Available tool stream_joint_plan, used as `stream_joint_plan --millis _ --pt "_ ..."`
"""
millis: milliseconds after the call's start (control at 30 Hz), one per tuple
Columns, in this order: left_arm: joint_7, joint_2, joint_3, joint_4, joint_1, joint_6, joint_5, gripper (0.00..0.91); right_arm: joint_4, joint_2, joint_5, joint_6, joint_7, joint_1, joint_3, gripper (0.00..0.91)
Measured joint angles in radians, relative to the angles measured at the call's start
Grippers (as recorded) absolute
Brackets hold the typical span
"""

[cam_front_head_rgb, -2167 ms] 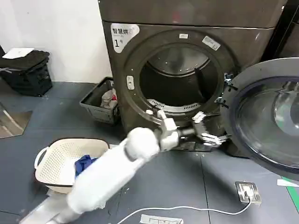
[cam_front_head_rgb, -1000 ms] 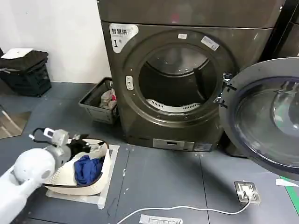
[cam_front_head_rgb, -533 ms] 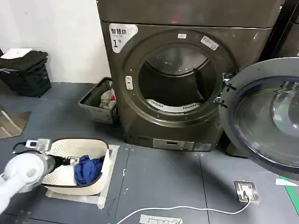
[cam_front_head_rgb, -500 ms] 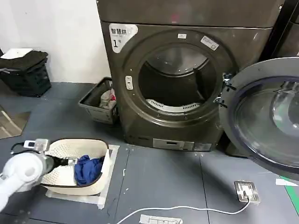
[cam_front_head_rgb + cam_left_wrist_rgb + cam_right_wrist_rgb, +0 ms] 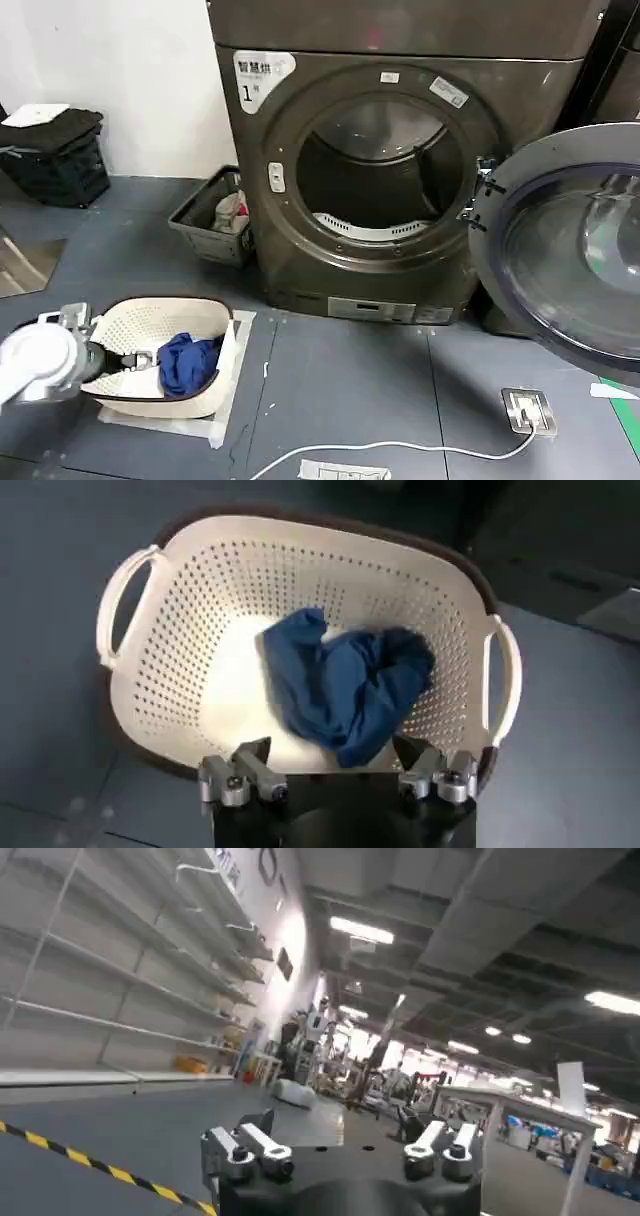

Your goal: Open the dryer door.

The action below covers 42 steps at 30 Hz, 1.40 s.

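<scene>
Left gripper (image 5: 338,780), fingers spread and empty, hovers over the white laundry basket (image 5: 210,392) holding a blue cloth (image 5: 345,685), low on the robot's left. The dryer (image 5: 400,160) stands beyond it, up and to the right. The dryer door (image 5: 575,265) already hangs swung wide on the far right, drum exposed (task looks done); right gripper (image 5: 340,1153), parked and spread, faces a warehouse.

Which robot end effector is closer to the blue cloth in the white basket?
The left. The left end effector hangs open just above the crumpled blue cloth in the white perforated plastic laundry basket. The right end effector is open too, pointing off into the room.
</scene>
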Motion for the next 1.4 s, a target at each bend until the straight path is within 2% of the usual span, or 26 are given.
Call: stream_joint_plan --millis 500,1400 --pt "-0.005 -0.008 0.005 0.041 -0.027 0.0 -0.049 0.907 -0.017 0.002 -0.003 0.019 -0.004 0.002 -0.002 0.907" --pt "-0.005 -0.008 0.008 0.047 -0.033 0.0 -0.065 0.907 -0.041 0.001 -0.01 0.061 -0.019 0.002 -0.002 0.907"
